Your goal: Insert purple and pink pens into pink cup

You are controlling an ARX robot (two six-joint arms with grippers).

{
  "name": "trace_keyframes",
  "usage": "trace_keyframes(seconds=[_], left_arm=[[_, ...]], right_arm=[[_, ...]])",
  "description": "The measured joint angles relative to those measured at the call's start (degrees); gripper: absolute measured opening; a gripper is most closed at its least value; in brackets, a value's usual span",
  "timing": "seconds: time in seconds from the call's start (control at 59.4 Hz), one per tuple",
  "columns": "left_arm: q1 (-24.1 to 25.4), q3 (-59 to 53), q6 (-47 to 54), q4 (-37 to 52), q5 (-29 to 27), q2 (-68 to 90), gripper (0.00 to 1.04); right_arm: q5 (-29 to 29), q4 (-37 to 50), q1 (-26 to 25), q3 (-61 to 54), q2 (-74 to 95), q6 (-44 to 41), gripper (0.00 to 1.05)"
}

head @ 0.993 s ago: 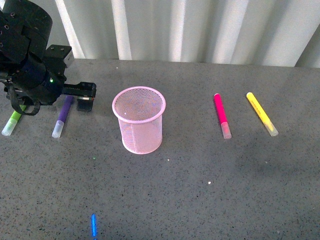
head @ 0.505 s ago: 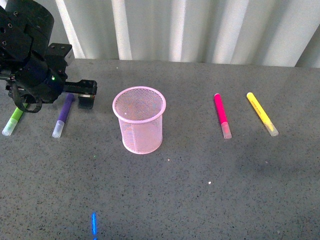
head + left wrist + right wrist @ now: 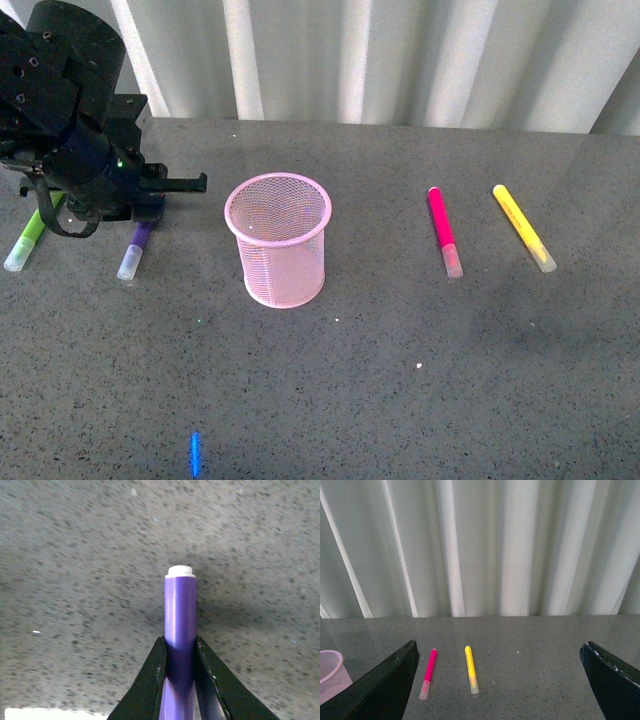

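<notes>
Grey speckled tabletop [image 3: 420, 400] runs back to a pale pleated curtain [image 3: 400, 60]. The pink cup [image 3: 278, 240] stands upright near the middle, its mouth open.

Left of the cup, the left hand [image 3: 180, 647] is clenched on the purple pen [image 3: 180, 605], its 2 fingers pinching the barrel with the white end jutting ahead. Whether the pen is clear of the tabletop is hard to tell. The right hand [image 3: 498, 645] is spread wide and holds nothing.

The pink pen [image 3: 441, 228] lies flat well right of the cup, with a yellow pen [image 3: 522, 226] beside it. A green pen [image 3: 30, 235] lies at the far left.

To do this step well, I would raise the purple pen until its low end is above the rim, carry it over the mouth, tip it near upright and let go low. The light mesh would likely tip if knocked.
</notes>
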Motion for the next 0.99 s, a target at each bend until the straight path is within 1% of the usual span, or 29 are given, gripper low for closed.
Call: trace_keyframes(seconds=[0.05,0.286,0.404,0.555,0.606,0.673,0.707,0.724,0.741,0.875,0.993], left_arm=[[-0.02,-1.68,1.11,3.87,-1.42,-0.39,0.13],[1.05,-8.11,0.92,16.59,0.59,-7.82,0.13],[1.70,-11.56,-0.79,21.92,1.18,-13.25,0.13],[1.25,-18.69,-4.15,32.41,1.09,-20.13,0.13],[0.57,-21.29,-4.81,36.09,0.17,-22.25,0.13],[-1.11,-25.53,-5.01,43.58,0.11,-25.16,0.13],[-2.75,-28.26,-4.92,48.85,0.09,-26.77,0.13],[-3.21,-28.89,-4.96,50.05,0.07,-27.15,0.13],[-4.68,-30.60,-5.07,53.37,-0.31,-28.17,0.13],[-10.93,-34.97,-6.05,61.22,-4.70,-29.81,0.13],[-16.66,-36.52,-5.53,67.73,-9.75,-26.84,0.13]], right_arm=[[-0.02,0.00,0.00,0.00,0.00,-0.02,0.98],[-0.02,0.00,0.00,0.02,0.00,-0.02,0.98],[-0.02,0.00,0.00,0.00,0.00,0.00,0.98],[-0.02,0.00,0.00,0.00,0.00,0.00,0.98],[-0.02,0.00,0.00,0.02,0.00,-0.02,0.98],[-0.02,0.00,0.00,0.00,0.00,0.00,0.98],[0.00,0.00,0.00,0.00,0.00,0.00,0.98],[-0.02,0.00,0.00,0.00,0.00,-0.02,0.98],[-0.02,0.00,0.00,0.00,0.00,-0.02,0.98],[0.00,0.00,0.00,0.00,0.00,0.00,0.98],[-0.02,0.00,0.00,0.00,0.00,0.00,0.98]])
